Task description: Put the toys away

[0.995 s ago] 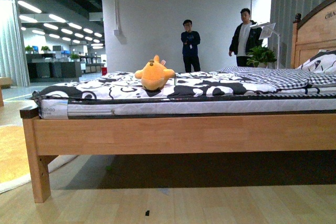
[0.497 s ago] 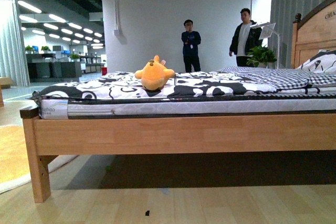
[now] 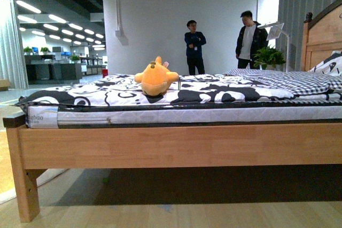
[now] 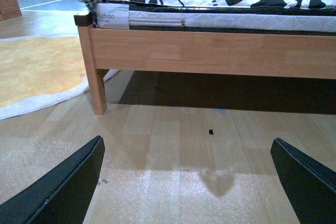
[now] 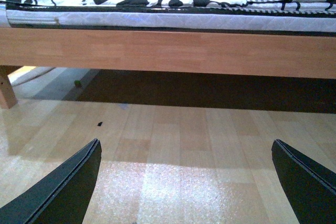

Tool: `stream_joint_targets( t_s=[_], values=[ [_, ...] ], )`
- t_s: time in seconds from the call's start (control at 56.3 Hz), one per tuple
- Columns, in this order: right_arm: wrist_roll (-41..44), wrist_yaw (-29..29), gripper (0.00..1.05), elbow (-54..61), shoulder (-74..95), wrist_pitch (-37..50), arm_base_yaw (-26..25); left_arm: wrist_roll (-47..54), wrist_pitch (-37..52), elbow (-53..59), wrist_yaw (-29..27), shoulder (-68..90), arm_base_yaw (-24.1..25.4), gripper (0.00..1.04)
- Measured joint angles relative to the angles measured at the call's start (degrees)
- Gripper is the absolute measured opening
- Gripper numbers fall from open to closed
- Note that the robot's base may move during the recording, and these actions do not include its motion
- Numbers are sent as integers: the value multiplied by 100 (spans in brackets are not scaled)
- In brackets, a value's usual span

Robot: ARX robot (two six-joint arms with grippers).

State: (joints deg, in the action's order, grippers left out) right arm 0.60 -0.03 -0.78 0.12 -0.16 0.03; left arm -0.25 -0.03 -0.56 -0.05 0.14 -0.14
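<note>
As it lies on wooden bed, soft orange-yellow plush toy: seems beyond reach.
Left gripper, right gripper: spread, empty.

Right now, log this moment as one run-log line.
plush toy: on bed, not grasped | left gripper: open, empty | right gripper: open, empty

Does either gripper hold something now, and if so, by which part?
Nothing is held. The left gripper and the right gripper are both open above the floor. The plush toy lies on the bed, away from both.
</note>
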Motion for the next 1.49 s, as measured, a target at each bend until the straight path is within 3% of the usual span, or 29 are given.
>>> stream_joint_targets(
  t_s=[1.492],
  values=[
    [0, -2, 98, 0, 0, 0, 0, -2, 0, 0, 4, -2, 0, 98]
  ],
)
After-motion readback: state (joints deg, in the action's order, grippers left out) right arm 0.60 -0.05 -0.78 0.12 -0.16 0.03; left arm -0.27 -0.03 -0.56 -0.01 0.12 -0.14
